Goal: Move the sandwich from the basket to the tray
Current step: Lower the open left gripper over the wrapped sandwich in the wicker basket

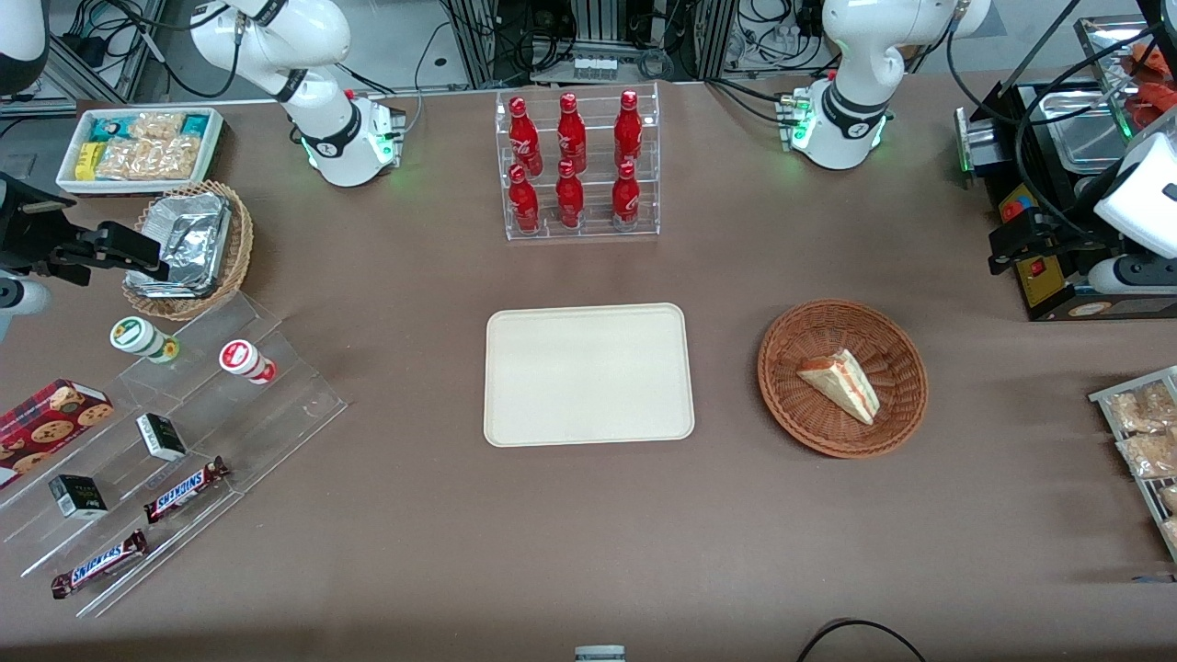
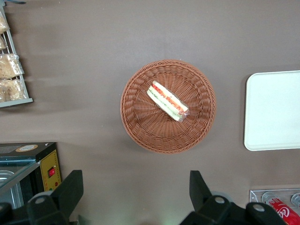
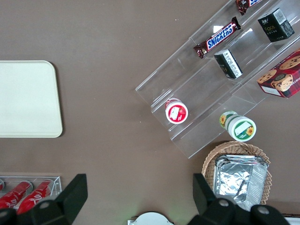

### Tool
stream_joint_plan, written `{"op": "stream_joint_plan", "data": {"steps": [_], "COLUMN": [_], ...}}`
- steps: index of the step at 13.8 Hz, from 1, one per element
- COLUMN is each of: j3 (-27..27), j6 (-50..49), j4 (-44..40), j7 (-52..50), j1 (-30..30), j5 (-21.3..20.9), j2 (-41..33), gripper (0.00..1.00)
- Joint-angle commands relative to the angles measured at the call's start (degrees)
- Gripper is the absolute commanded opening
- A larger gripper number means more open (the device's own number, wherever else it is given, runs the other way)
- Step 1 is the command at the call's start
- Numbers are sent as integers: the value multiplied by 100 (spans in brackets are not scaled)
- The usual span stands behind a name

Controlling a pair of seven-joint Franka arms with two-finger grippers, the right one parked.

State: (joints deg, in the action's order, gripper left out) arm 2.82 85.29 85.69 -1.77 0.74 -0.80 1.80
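Observation:
The sandwich [image 1: 841,384] [image 2: 167,101], a pale wedge with red and green layers, lies in the round reddish-brown wicker basket [image 1: 885,348] [image 2: 140,123]. The cream-white tray [image 1: 588,374] [image 2: 274,110] lies flat beside the basket, toward the parked arm's end, with nothing on it. My left gripper [image 1: 1004,246] [image 2: 136,182] hangs high above the table, farther from the front camera than the basket and toward the working arm's end. It is open, its fingers [image 2: 71,185] spread wide with only bare table between them.
A black machine [image 1: 1044,276] stands to one side of the gripper. A rack of snack bags [image 1: 1145,432] sits at the working arm's table edge. An acrylic rack of red bottles [image 1: 577,165] stands farther back than the tray. A foil-filled wicker basket [image 1: 188,248] sits toward the parked arm's end.

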Motion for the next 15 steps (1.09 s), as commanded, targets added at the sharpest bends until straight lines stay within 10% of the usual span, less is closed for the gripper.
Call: {"op": "stream_joint_plan", "data": {"steps": [1,8,15], "j3": [-80,-36,570], "j6": [-145,1064,3877], "j4": [-96,1192,3566], "j7": [19,-164,-4011], "j1": [119,119,128], "j5": [-8,-43,-52], "j2": [22,-126,-320], "gripper": [100,100,100]}}
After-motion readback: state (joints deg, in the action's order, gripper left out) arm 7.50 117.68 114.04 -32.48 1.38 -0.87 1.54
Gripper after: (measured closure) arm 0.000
